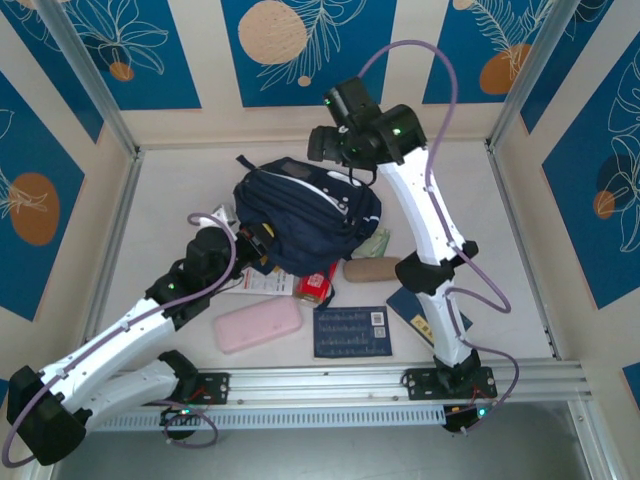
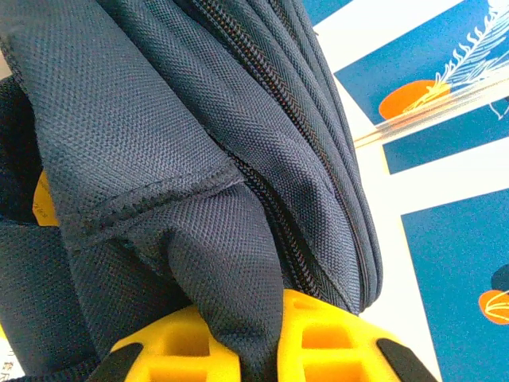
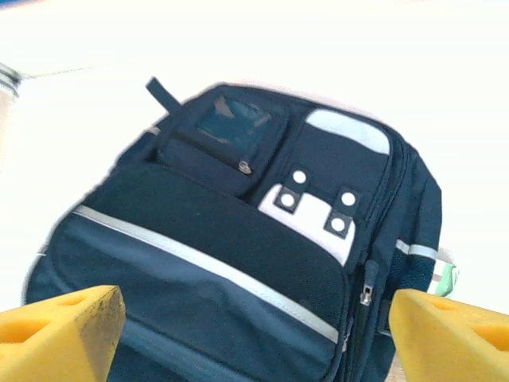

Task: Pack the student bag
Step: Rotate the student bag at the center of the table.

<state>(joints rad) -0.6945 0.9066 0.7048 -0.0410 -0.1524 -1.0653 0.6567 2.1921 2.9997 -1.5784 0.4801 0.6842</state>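
The white table (image 1: 170, 190) carries the student bag (image 1: 310, 215), slumped at its centre with the front pocket and white buckle patches facing up. The left gripper (image 2: 254, 338) is in at the bag's near-left edge, jaws almost together, pinching a fold of navy fabric between its yellow fingers (image 2: 334, 342). The right gripper (image 3: 254, 310) hangs over the bag's far side, jaws spread wide, holding nothing. On the near side lie a navy booklet (image 1: 350, 331), a pink case (image 1: 257, 324), a brown pouch (image 1: 371, 269) and a small red pack (image 1: 316, 286), the pack right at the bag's edge.
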